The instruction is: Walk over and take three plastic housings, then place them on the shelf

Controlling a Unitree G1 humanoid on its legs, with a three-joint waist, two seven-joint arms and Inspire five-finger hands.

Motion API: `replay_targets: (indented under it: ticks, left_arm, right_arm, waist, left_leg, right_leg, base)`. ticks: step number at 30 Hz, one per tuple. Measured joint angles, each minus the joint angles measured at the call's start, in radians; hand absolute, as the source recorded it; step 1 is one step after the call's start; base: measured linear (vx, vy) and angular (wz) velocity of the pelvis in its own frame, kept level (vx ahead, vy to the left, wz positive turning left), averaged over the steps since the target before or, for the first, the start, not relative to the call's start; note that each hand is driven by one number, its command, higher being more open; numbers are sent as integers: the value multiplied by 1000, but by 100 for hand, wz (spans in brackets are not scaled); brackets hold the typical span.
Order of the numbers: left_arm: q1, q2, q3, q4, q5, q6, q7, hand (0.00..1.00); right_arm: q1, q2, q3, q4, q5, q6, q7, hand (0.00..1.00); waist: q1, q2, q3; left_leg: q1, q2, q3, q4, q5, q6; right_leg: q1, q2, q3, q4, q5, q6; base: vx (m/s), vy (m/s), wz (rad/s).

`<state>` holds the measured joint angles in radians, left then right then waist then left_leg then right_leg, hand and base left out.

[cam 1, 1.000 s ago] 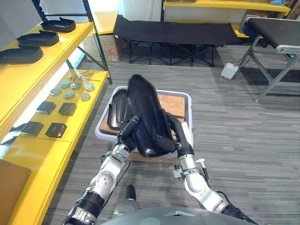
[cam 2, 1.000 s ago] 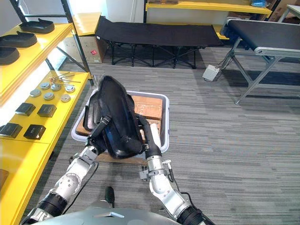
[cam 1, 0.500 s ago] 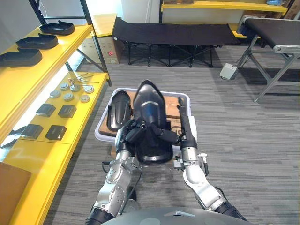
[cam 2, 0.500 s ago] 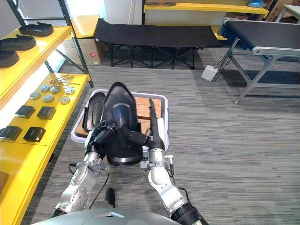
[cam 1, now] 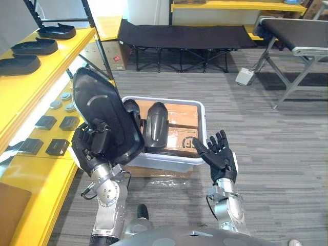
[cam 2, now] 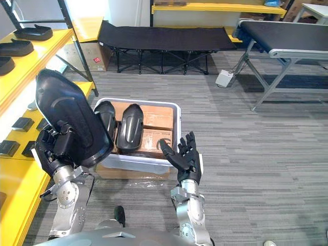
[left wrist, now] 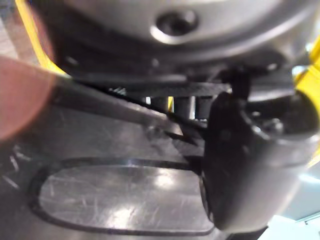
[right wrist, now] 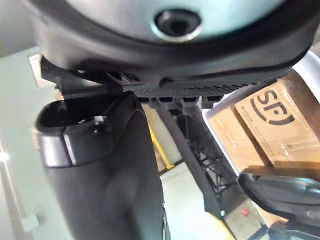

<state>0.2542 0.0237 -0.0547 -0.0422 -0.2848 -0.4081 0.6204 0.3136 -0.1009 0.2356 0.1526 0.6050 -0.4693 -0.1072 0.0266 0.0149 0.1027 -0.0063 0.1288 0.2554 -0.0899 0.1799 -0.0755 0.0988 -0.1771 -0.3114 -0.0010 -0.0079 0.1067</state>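
The right hand (cam 1: 219,155) is nearest, raised palm-inward with its fingers spread wide and nothing in it, just off the front right corner of the crate (cam 1: 169,163). To its left, the left hand (cam 1: 95,142) is curled around the lower edge of a large black plastic housing (cam 1: 102,107), which it holds upright and clear of the crate, close to the yellow shelf (cam 1: 31,174). In the left wrist view, the thumb (left wrist: 250,165) presses on the housing's glossy surface. The pale crate sits on a cardboard box and holds cardboard boxes (cam 1: 177,114) with two more housings (cam 1: 155,125) lying side by side on them. On the lower level of the shelf lie small black blocks (cam 1: 68,123), and on the upper level (cam 1: 36,77) three dark shells (cam 1: 36,47) stand in a row. Farther off are a black folding cot (cam 1: 179,35) and, to the right, a dark-topped table (cam 1: 297,36) on metal legs.
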Motion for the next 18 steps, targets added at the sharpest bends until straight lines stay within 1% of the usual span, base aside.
replay_targets:
  ticks: [2,4,5,9,11,13,15,17,18]
  left_arm:
    - [30,-2,11,0,-32,-1,-40,0]
    - [37,-5,15,1,-71,-1,-80,0]
    - [41,-6,15,1,-102,-1,-119,0]
    - [70,-6,20,0,-178,-1,-241,0]
    - [77,-6,20,0,-203,0,-275,0]
    - [82,-6,20,-1,-240,1,-311,0]
    - [103,-6,17,-10,-260,1,-325,0]
    - [113,-7,9,-10,-259,6,-327,0]
    - [111,-7,5,-10,-259,10,-327,0]
  right_arm:
    - [24,-1,-46,0,-1,0,10,100]
    - [42,-2,-71,0,-1,0,11,100]
    - [53,-4,-88,0,-3,0,11,100]
    - [63,-13,-107,0,-31,2,15,100]
    - [63,-13,-107,0,-69,6,26,100]
    - [58,-21,-94,0,-89,20,70,100]
    - [46,-30,-57,2,-91,39,101,100]
    - [24,-43,-5,13,-114,53,107,100]
    - [2,-49,24,33,-133,58,113,100]
  waist:
    - [-4,-7,-5]
    - [-6,-11,-7]
    - [-5,-12,-8]
    - [-7,-10,-9]
    - [-6,-10,-9]
    - [-3,-9,-9]
    - [-3,-9,-9]
    - [-2,-8,-9]
    - [0,-7,-8]
  left_leg:
    - [2,6,17,0,-2,-2]
    - [4,7,22,0,-3,-4]
    - [8,7,25,0,-4,-3]
    - [16,9,39,0,-9,-5]
    - [15,10,40,0,-10,-6]
    - [15,11,37,0,-12,-9]
    - [12,14,32,1,-13,-10]
    - [-4,18,10,5,-8,-14]
    - [-23,21,-17,6,1,-16]
  right_leg:
    - [-10,4,16,2,0,0]
    - [-11,4,20,2,0,0]
    - [-11,4,25,2,0,0]
    - [-12,5,40,2,0,0]
    - [-14,6,42,2,0,0]
    - [-13,7,41,1,0,0]
    - [-12,10,38,1,1,-1]
    - [-11,15,13,-1,0,-2]
    - [-11,21,-12,-1,-2,-5]
  base:
    - [3,-14,-20]
    - [8,-15,-12]
    - [10,-8,-8]
    - [13,-8,-10]
    - [9,-6,-3]
    - [0,0,0]
    - [16,-13,5]
    - [30,-34,31]
    - [14,-48,54]
